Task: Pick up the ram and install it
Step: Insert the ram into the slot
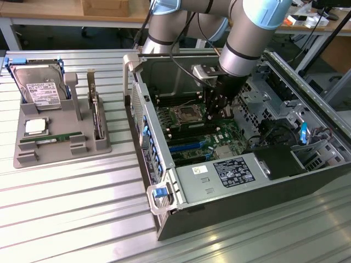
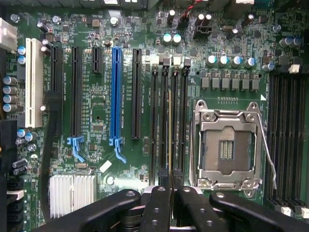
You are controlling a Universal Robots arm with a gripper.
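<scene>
seating ram [image 2: 169, 130] | end effector [image 2: 169, 199] clamped together on its edge (thin stick) | keep it square in memory slot [image 2: 164, 121], press evenly

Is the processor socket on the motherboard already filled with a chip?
No, the processor socket is empty in the wrist view, with bare contacts inside its metal frame.

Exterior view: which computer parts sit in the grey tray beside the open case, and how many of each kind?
Hard drive: 1
Processor chip: 1
Ram stick: 1
Upright expansion card: 1
Total: 4
</scene>
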